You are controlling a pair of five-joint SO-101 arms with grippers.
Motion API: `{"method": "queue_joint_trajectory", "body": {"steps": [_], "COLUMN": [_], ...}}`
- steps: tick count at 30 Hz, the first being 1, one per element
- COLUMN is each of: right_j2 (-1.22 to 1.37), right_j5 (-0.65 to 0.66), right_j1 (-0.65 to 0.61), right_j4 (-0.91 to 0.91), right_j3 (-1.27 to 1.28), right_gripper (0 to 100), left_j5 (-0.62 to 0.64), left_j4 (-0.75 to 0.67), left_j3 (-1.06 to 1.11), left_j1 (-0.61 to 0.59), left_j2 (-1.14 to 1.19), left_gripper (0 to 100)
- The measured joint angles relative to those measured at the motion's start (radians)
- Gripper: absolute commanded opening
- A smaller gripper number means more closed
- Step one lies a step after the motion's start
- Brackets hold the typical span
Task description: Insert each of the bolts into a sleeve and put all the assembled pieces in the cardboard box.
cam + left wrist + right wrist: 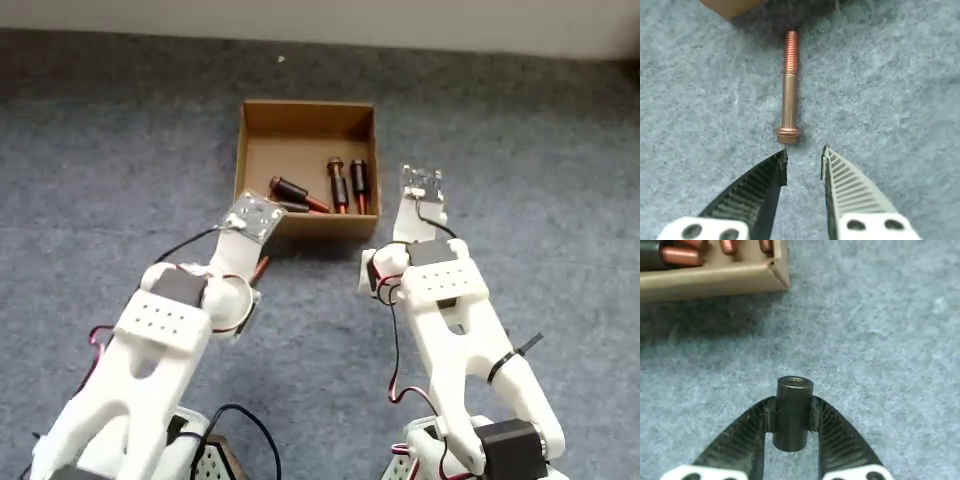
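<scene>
Bolt (pixel 788 85) before box (pixel 330 224); four assembled pieces (pixel 340 186) inside; sleeve (pixel 794 388) in right claw (pixel 791 408).

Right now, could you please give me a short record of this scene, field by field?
left gripper: open, just short of the bolt's head
bolt: bare, lying flat on the carpet, threaded end toward the cardboard box
right gripper: shut on a black sleeve
inside the box: four assembled pieces
left to do: this bolt into this sleeve, then into the box

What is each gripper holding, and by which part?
The right gripper clamps the dark sleeve by its sides, about mid-length. The left gripper is open, holding nothing; the bolt lies just ahead.
</scene>
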Motion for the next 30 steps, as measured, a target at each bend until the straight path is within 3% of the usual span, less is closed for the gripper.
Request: {"method": "queue_joint_trajectory", "body": {"steps": [10,17,22,30], "right_j2": [0.000,0.000,0.000,-0.002], "right_j5": [0.000,0.000,0.000,0.000], "right_j1": [0.000,0.000,0.000,0.000], "right_j4": [0.000,0.000,0.000,-0.032], "right_j3": [0.000,0.000,0.000,0.023], "right_gripper": [0.4,0.4,0.4,0.4], "left_j5": [0.000,0.000,0.011,0.172], "left_j4": [-0.035,-0.126,-0.137,-0.132], "left_j3": [-0.129,-0.219,-0.350,-0.463], "left_j1": [-0.015,-0.178,-0.304,-0.399], "left_j2": [0.347,0.512,0.548,0.466], "left_gripper": [14,14,14,14]}}
